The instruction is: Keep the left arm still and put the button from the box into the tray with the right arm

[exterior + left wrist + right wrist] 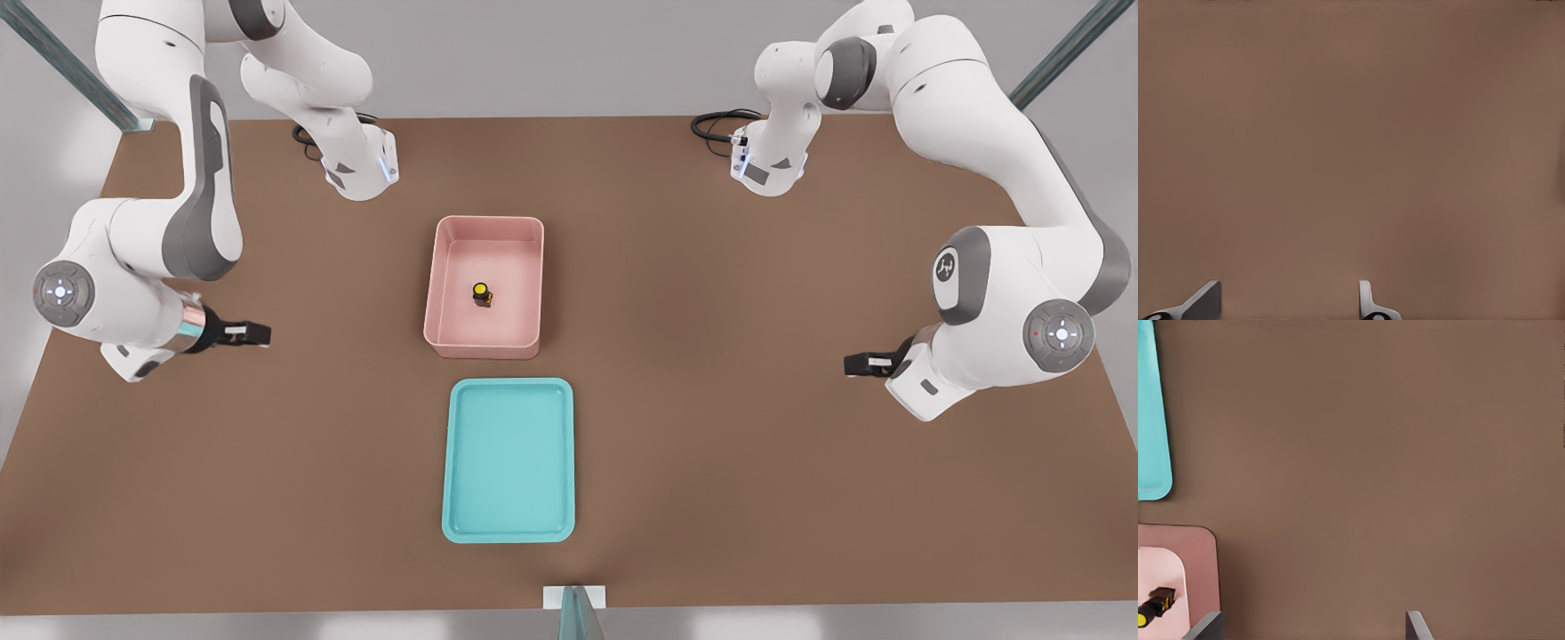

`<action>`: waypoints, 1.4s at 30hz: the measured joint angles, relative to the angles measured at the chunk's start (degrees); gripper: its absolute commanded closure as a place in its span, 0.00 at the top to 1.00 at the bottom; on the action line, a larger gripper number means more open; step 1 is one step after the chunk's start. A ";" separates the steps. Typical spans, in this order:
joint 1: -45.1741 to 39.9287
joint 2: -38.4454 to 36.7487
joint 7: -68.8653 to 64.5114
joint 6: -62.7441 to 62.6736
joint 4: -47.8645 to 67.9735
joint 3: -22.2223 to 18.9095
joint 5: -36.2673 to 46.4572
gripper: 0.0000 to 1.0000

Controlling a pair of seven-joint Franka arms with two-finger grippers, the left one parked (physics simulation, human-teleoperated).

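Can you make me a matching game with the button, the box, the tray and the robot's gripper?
Things:
1. button
2. box
3. tray
4. gripper

Clues:
A. turquoise, nothing in it
B. yellow on top, sitting in the box
C. pink, with raised walls
D. black, open, over the brown table at the front view's left

Pairs: 1-B, 2-C, 3-A, 4-D

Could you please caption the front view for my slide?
Open gripper hovers over bare table; button sits in box, tray empty.

view: left wrist | surface: plain brown worktop [1351,133] fills the frame ahead of the parked end effector [1288,303] | fingers: 2 grey fingertips [1205,300] visible, set apart, brown surface showing between them
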 measured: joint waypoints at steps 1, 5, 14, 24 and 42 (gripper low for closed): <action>0.23 0.15 -0.01 0.36 -0.02 -0.02 0.05 1.00; 11.75 1.23 2.62 1.55 0.22 -0.04 0.25 1.00; 28.78 -8.80 17.13 18.99 -29.19 0.74 4.52 1.00; 39.18 -5.64 36.69 41.64 -43.29 3.70 5.35 1.00; 40.31 0.98 55.33 57.50 -45.80 3.86 5.44 1.00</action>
